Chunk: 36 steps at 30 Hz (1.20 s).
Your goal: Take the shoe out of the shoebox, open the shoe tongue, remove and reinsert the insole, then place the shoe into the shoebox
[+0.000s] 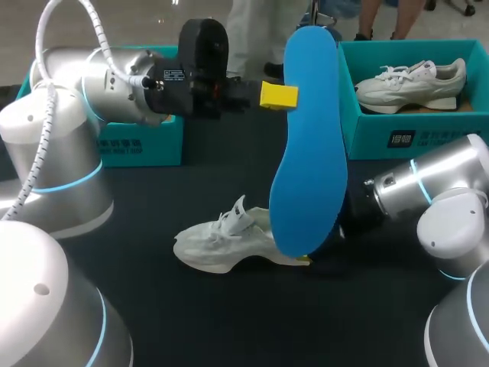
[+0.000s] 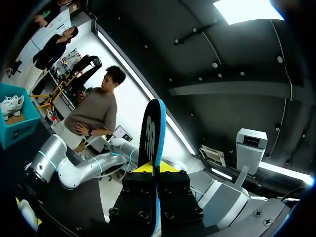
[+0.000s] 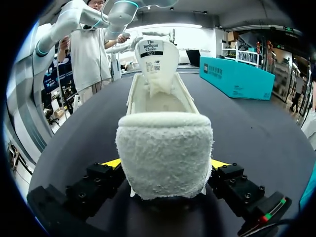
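The shoe (image 1: pixel 221 243) lies on the dark table (image 1: pixel 191 321) with its tongue raised, heel clamped in my right gripper (image 3: pixel 166 164) — while my left gripper (image 2: pixel 154 168) pinches the blue insole (image 1: pixel 309 145), upright above it, near a teal shoebox (image 1: pixel 359 115).

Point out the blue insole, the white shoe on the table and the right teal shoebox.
blue insole (image 1: pixel 306 153): head view, middle of its face.
white shoe (image 1: pixel 218 246): head view, side below laces.
teal shoebox (image 1: pixel 374 131): head view, front wall.
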Tool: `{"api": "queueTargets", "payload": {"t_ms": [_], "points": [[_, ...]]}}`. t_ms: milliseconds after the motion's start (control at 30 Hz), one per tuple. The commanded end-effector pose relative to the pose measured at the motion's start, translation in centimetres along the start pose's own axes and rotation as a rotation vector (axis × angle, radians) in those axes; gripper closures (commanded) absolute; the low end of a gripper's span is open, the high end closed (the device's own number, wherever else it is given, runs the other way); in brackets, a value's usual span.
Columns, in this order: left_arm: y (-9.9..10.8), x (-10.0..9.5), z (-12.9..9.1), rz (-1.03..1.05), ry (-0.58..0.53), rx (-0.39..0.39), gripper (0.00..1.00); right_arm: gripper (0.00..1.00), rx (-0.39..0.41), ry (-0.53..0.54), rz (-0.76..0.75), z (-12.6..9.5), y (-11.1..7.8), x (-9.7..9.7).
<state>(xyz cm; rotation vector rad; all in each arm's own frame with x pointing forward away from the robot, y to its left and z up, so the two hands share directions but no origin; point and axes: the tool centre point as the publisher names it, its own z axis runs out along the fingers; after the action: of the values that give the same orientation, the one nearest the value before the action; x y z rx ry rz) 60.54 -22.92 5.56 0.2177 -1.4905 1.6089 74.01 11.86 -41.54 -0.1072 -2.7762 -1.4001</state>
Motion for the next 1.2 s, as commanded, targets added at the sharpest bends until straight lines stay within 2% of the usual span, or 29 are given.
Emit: {"api": "queueTargets", "payload": {"t_ms": [33,267,533,1200], "points": [[0.1,0.1,0.0,0.001,0.000,0.002,1.00,0.00,0.050,0.003,0.012,-1.1,0.7,0.7],[0.1,0.1,0.0,0.001,0.000,0.002,1.00,0.00,0.143,0.016,0.035,-2.0,2.0,0.8],[0.1,0.1,0.0,0.001,0.000,0.002,1.00,0.00,0.285,-0.034,0.092,-3.0,3.2,1.0],[0.1,0.1,0.0,0.001,0.000,0.002,1.00,0.00,0.521,-0.055,0.159,-4.3,5.7,2.2]]}}
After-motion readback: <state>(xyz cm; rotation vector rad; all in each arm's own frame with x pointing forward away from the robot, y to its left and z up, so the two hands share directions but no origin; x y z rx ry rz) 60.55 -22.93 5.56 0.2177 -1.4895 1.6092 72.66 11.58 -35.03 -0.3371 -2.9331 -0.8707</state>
